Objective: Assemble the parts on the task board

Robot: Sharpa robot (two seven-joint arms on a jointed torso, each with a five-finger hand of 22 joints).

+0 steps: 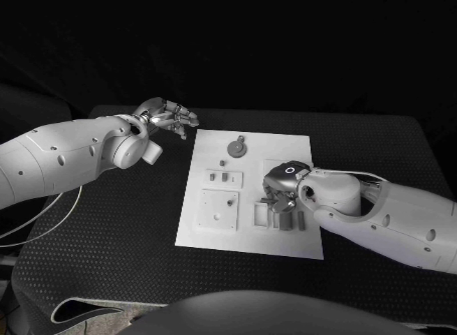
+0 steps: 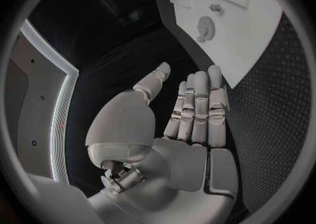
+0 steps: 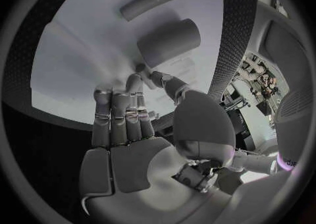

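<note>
Parts point(image 1: 287, 220) lay in row on board point(image 1: 213, 237), mid-surface, just under right hand point(image 1: 282, 187). Likely small, light, rigid, slick; best pinched across narrow sides. Right hand low over them, grasp impossible to tell. Left hand point(image 1: 168, 116) off board, fingers extended, holding nothing.

A robotics test bench in a darkened laboratory: a black table point(image 1: 107, 230) with a dimpled mat stands against black surroundings, a white task board point(image 1: 289, 150) laid flat at its middle. Cables point(image 1: 32, 223) trail off the table's left side. At the rim of the right wrist view, cluttered equipment point(image 3: 253, 79) stands in a brightly lit room beyond.
</note>
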